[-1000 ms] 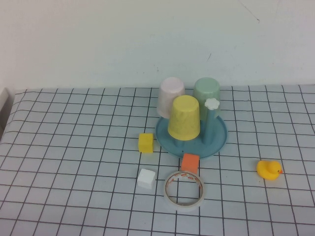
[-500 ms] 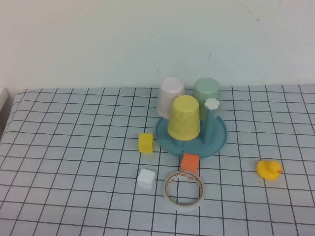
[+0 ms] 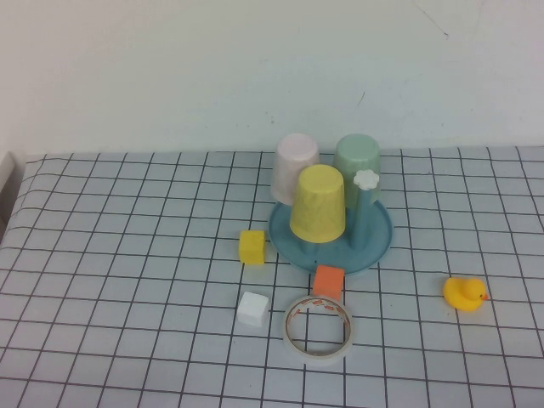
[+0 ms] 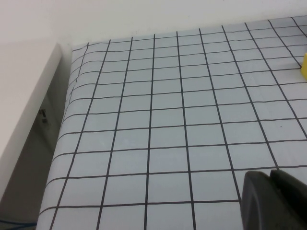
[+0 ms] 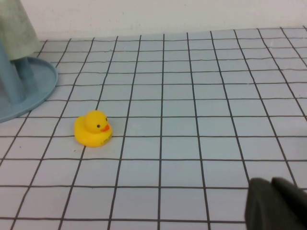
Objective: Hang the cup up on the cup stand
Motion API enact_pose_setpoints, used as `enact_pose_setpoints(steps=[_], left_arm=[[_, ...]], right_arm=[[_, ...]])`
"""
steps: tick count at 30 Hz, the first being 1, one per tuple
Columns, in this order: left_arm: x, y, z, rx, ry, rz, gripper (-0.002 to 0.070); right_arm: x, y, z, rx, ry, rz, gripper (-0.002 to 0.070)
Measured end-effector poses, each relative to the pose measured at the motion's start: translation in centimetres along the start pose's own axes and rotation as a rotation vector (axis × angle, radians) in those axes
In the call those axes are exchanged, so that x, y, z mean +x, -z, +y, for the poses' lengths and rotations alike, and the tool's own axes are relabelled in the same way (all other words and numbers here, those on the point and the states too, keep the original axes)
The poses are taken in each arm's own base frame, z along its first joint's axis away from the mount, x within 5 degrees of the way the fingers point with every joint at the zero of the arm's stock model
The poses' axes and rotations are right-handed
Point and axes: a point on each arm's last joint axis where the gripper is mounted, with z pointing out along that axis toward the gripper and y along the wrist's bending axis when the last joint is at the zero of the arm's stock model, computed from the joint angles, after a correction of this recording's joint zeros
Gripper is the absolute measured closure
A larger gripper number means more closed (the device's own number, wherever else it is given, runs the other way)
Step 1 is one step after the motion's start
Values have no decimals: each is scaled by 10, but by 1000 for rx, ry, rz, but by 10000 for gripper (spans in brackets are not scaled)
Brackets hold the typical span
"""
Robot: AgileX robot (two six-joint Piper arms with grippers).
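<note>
sitting upside down on the cup stand (image 3: 374,246), the yellow cup (image 3: 318,202) occupies the near-left position of the dish, in front of a pale pink cup (image 3: 294,167) and a mint green cup (image 3: 357,161), both inverted. one white-knobbed peg (image 3: 365,180) stands bare on the right. near the dish lie a yellow block (image 3: 252,247), an orange block (image 3: 328,281), a white block (image 3: 253,308), a tape ring (image 3: 317,328) and a rubber duck (image 3: 464,294). left gripper (image 4: 273,201) and right gripper (image 5: 276,203) appear only in the wrist views, above bare tablecloth (image 3: 127,255); both are closed and empty.
</note>
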Motion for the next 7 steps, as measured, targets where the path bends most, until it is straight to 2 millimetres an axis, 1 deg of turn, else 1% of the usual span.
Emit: enact_pose_setpoints(steps=[7], left_arm=[[0, 0, 0, 0, -6, 0, 677]], right_arm=[[0, 0, 0, 0, 0, 0, 677]])
